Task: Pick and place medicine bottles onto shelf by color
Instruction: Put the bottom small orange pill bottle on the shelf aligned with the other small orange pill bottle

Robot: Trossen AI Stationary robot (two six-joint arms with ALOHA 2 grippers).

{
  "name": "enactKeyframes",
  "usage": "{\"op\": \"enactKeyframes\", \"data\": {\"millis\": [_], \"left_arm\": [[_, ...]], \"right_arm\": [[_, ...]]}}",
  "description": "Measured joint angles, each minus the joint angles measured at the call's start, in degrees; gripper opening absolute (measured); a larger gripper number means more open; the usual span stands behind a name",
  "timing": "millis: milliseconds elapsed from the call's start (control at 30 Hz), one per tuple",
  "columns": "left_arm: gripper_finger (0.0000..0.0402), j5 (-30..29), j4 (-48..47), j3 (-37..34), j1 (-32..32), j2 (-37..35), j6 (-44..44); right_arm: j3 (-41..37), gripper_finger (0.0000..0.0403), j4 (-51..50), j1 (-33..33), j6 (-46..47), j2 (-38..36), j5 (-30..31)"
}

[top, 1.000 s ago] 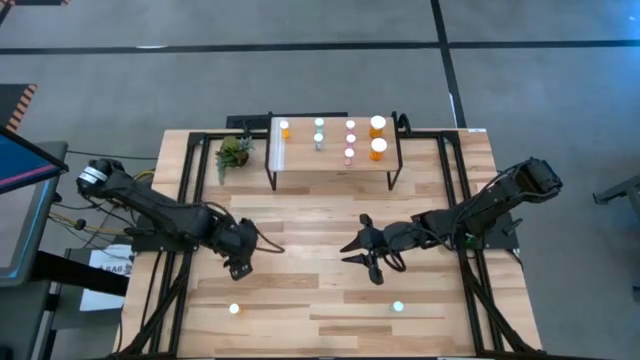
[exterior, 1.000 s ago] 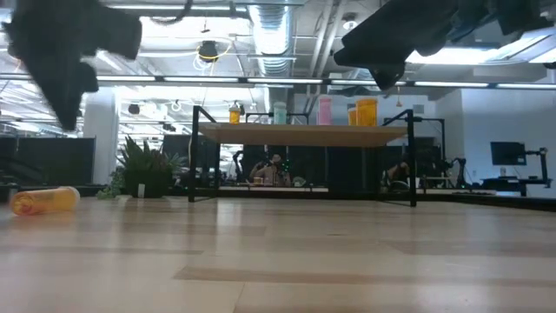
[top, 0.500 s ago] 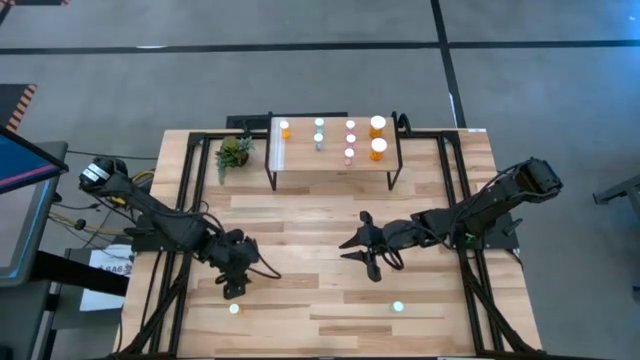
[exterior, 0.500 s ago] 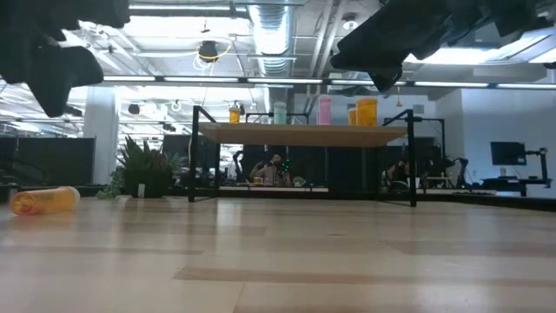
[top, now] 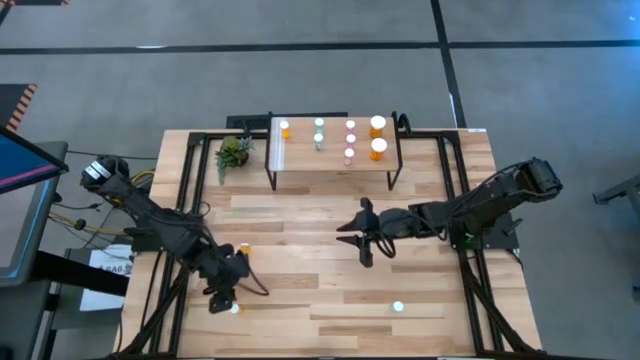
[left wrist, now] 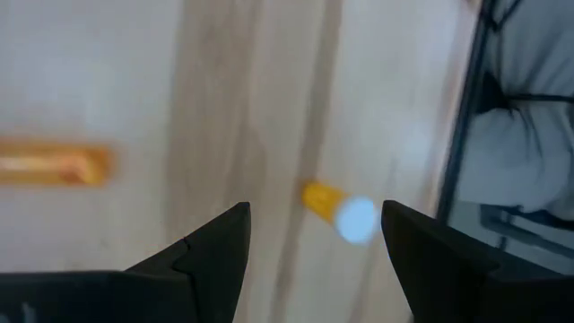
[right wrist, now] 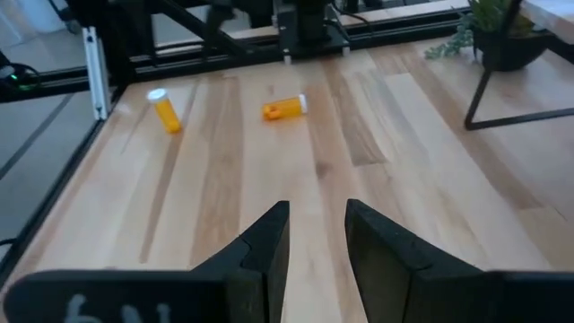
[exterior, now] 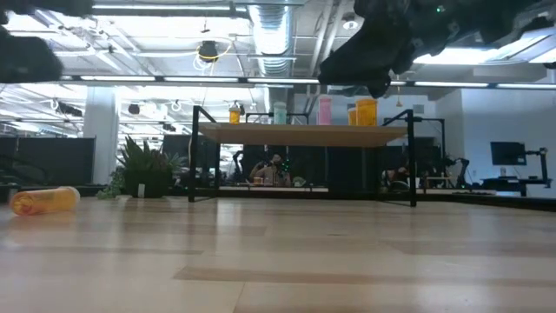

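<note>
A small orange bottle (left wrist: pixel 334 207) with a white cap stands near the table's near left (top: pixel 234 308). My left gripper (top: pixel 220 298) hovers over it, open, and the bottle shows between its fingers (left wrist: pixel 314 235) in the wrist view. A second orange bottle (top: pixel 245 248) lies on its side farther in. A teal bottle (top: pixel 397 307) stands at the near right. My right gripper (top: pixel 358 238) is open and empty above mid-table. The shelf (top: pixel 300 165) at the far side carries orange, teal and pink bottles in rows, among them two larger orange ones (top: pixel 378 147).
A small potted plant (top: pixel 234 152) stands left of the shelf. Black frame rails (top: pixel 185 175) run along both table sides. The wood between the shelf and the near edge is bare apart from the loose bottles. The low view shows the lying orange bottle (exterior: pixel 43 201).
My left gripper has gone toward the table's near edge, to above the standing orange bottle, uncovering the lying orange bottle behind it. My right gripper has shifted a little toward the far edge and turned. No bottle has moved.
</note>
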Motion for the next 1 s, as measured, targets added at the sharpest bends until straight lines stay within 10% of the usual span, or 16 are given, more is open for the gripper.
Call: {"op": "enactKeyframes", "data": {"millis": [467,1000], "left_arm": [[0.0237,-13.0,2.8,0.0,-13.8,0.9,-13.4],[0.0207,-8.3,6.6,0.4,-14.5,11.0,-13.7]], "right_arm": [[0.0,0.0133,0.0,-4.7,-0.4,0.0,0.0],[0.0,0.0134,0.4,-3.5,-0.2,0.0,-0.2]]}}
